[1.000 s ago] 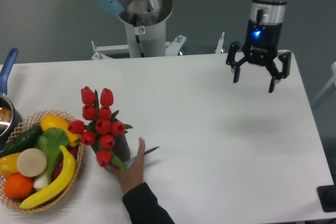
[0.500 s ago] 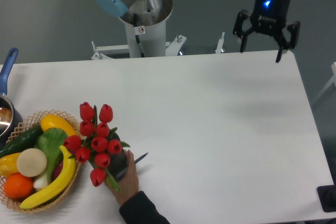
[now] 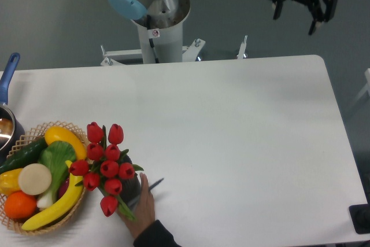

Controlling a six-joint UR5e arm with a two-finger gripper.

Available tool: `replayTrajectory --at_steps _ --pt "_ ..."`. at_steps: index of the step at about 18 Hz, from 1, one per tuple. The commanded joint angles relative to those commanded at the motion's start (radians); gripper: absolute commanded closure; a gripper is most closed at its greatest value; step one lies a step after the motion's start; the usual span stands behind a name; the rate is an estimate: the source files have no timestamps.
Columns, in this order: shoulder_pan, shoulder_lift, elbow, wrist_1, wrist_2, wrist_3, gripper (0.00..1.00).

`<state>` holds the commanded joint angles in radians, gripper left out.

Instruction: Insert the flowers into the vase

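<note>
The flowers (image 3: 104, 163), a bunch of red tulip buds with green leaves, stand in the dark grey vase (image 3: 133, 184) at the table's front left, right beside the fruit basket. The buds hide most of the vase; only part of its wall shows. A person's hand (image 3: 144, 203) in a dark sleeve touches the vase from the front. My gripper (image 3: 303, 13) is high at the top right, beyond the table's far edge, far from the flowers. Its fingers are spread and nothing is between them.
A wicker basket (image 3: 81, 201) of fruit and vegetables sits at the left front. A pot with a blue handle (image 3: 8, 73) is at the left edge. The arm's base column (image 3: 156, 21) stands behind the table's far edge. A dark object (image 3: 361, 218) is at the right front corner.
My gripper has risen and pulled back from above the table's far right to beyond its far edge. The hand has slid the vase and flowers slightly leftward and forward, toward the basket.
</note>
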<state>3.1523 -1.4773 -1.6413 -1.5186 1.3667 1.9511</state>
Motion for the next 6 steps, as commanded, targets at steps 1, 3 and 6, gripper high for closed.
replayTrajectory --at_steps 1,3,6 --pt "0.002 0.000 0.000 -0.002 0.006 0.003 0.00" --pt "0.003 0.000 0.000 -0.002 0.006 0.003 0.00" --pt "0.005 0.002 0.000 -0.002 0.006 0.003 0.00"
